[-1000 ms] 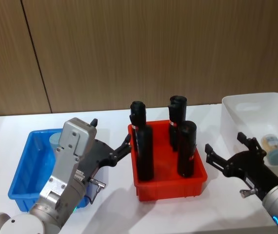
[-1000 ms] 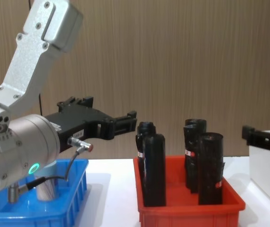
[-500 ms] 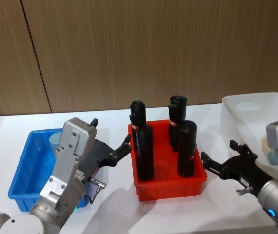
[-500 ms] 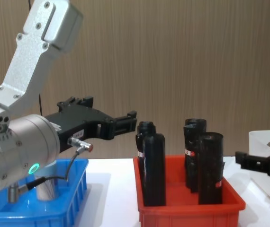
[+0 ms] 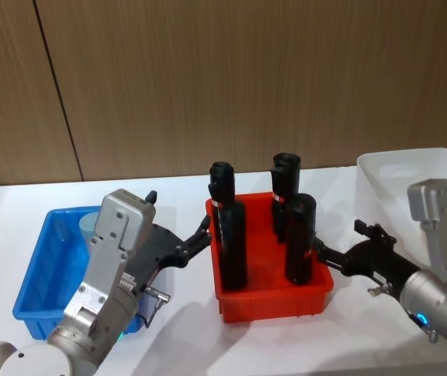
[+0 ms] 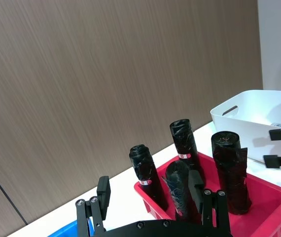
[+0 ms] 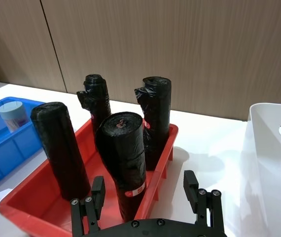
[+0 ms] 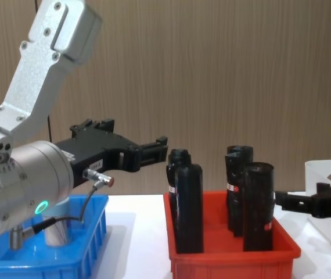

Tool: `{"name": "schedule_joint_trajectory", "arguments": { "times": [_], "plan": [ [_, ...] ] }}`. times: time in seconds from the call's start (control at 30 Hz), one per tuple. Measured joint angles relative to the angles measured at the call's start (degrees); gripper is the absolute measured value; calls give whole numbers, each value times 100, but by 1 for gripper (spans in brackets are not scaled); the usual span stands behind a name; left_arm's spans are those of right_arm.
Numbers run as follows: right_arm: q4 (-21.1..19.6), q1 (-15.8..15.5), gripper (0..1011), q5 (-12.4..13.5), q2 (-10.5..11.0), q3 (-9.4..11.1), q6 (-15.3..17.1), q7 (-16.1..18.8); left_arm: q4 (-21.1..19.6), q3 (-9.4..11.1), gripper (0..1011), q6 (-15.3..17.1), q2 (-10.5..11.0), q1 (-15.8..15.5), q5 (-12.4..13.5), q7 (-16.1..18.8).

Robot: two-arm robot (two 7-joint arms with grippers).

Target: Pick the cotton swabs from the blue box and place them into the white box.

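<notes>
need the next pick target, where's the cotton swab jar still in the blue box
In the head view the small clear cotton swab jar with a pale lid stands in the far part of the shallow blue plastic box on the robot's left, just beyond the left claw.

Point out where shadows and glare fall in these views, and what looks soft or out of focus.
Head view: soft shadows lie on the table under the left gripper and beside the red bin. Right wrist view: the black plastic bag rolls carry dull glossy highlights, and a shadow falls between the red bin and the white box. Chest view: the left arm looms large and slightly soft.
</notes>
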Motion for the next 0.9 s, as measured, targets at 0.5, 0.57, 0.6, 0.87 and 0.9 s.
{"name": "schedule_joint_trajectory", "arguments": {
  "times": [0.5,0.57,0.6,0.87,0.9],
  "plan": [
    [1005,763,1002,-189,-271,-83,-139,291,0,0,1003,0,0,0,0,0],
    [1100,833,1002,-198,-296,-92,-153,324,0,0,1003,0,0,0,0,0],
    [1138,861,1002,-199,-308,-96,-158,336,0,0,1003,0,0,0,0,0],
    [1521,1140,1002,-200,-427,-159,-202,536,0,0,1003,0,0,0,0,0],
    [1587,1180,1002,-200,-446,-171,-208,578,0,0,1003,0,0,0,0,0]
  ]
}}
